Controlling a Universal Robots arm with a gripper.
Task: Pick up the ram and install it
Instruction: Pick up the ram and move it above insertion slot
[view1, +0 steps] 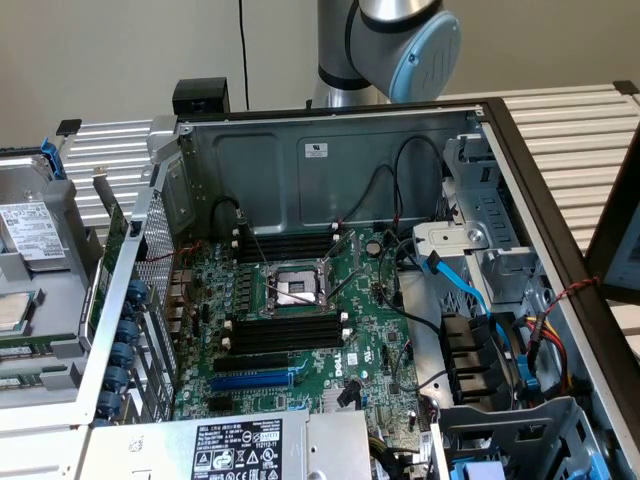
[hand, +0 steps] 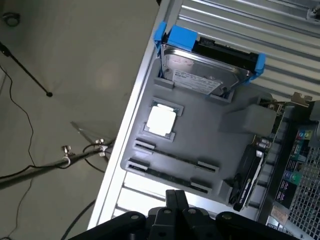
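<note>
Gray tray holds the ram edge-on near the cropped gripper.

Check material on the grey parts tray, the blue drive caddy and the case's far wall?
Grey parts tray: matte plastic by the look, even dull grey with moulded ribs; possibly printed.
Blue drive caddy: plastic, saturated colour, soft sheen.
Case's far wall: bare sheet metal, likely steel; dull grey with stamped recesses.

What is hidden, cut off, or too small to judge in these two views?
Exterior view: the tray is cut by the left edge and partly hidden by the case wall.
Wrist view: the ram lies edge-on; its chips and label are too small.
Wrist view: the shut gripper is cut by the bottom edge.
</note>
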